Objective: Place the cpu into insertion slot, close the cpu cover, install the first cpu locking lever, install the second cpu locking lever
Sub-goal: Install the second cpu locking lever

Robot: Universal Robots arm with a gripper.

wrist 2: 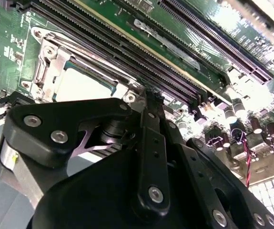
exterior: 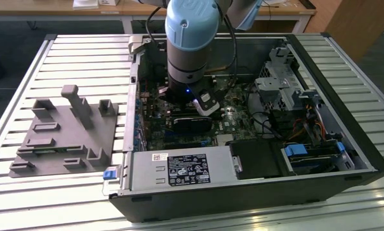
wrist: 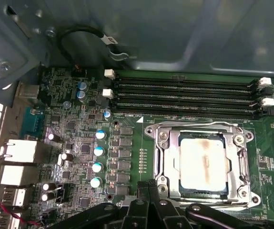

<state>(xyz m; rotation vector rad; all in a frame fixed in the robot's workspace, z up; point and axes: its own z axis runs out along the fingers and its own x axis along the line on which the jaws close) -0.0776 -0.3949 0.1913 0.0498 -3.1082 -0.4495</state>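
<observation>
I work over a worktop [exterior: 372, 207] made of pale metal slats running side to side. Two things sit directly on it. Toward the exterior view's left lies a grey plastic tray [exterior: 63, 139] with upright posts and small blocks rising from its flat base. Just beside it, toward the exterior view's right, lies an open computer case [exterior: 243, 192] on its side, its black walls resting on the slats and its inside facing up. The tray and the case stand close, a narrow strip of slats between them.
</observation>
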